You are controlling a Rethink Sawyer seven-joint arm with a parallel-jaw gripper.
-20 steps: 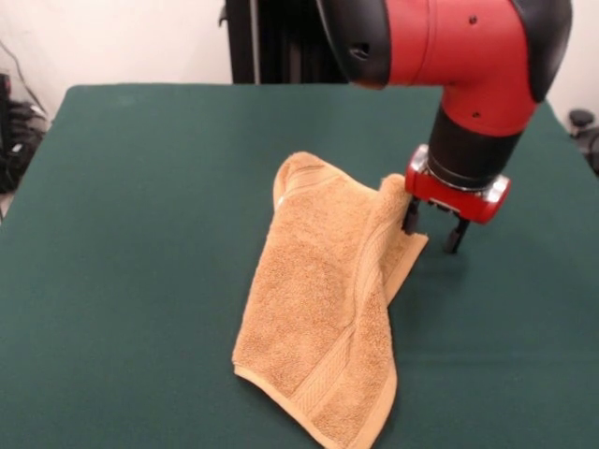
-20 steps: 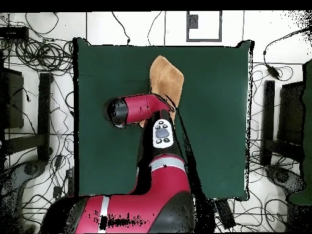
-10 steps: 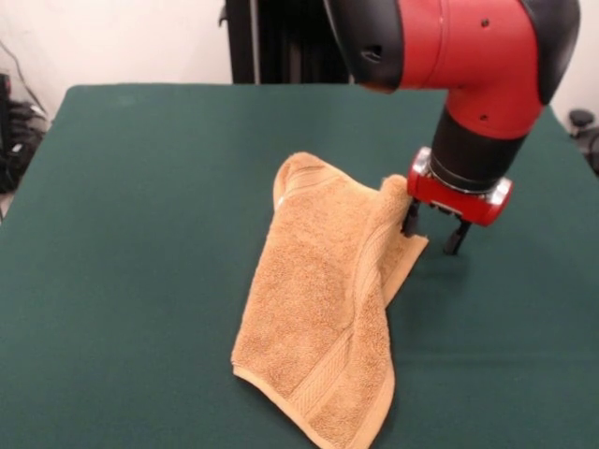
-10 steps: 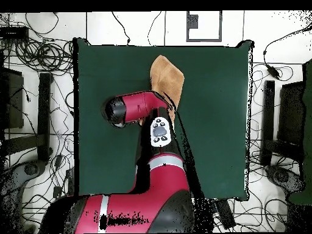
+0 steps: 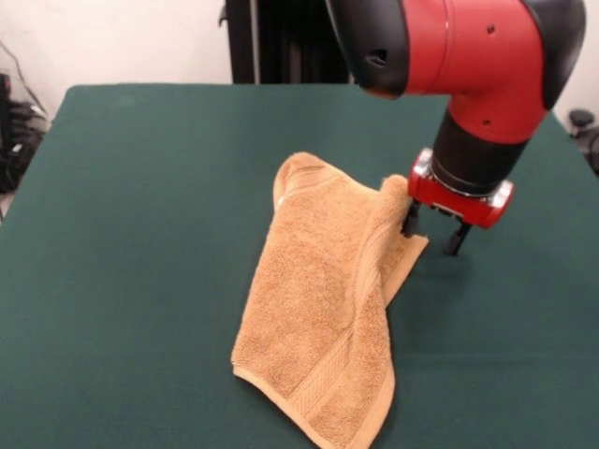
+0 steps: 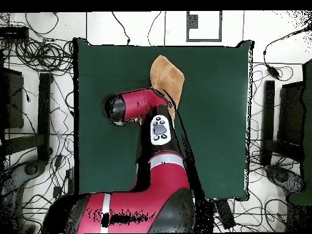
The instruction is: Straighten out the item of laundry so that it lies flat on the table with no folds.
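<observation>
We are seeing a pale tiled floor [image 6: 268, 33] lying around the work area, strewn with tangled black cables [image 6: 36, 42]. Dark rectangular equipment stands [image 6: 44, 109] are flanking both sides. We are also looking at a plain white wall [image 5: 122, 37] with a black upright post [image 5: 271, 42] standing against it.

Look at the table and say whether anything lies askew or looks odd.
The towel lies skewed on the table, folded over itself along a long flap, with one corner raised beside the open gripper. Nothing looks spilled or damaged.
</observation>
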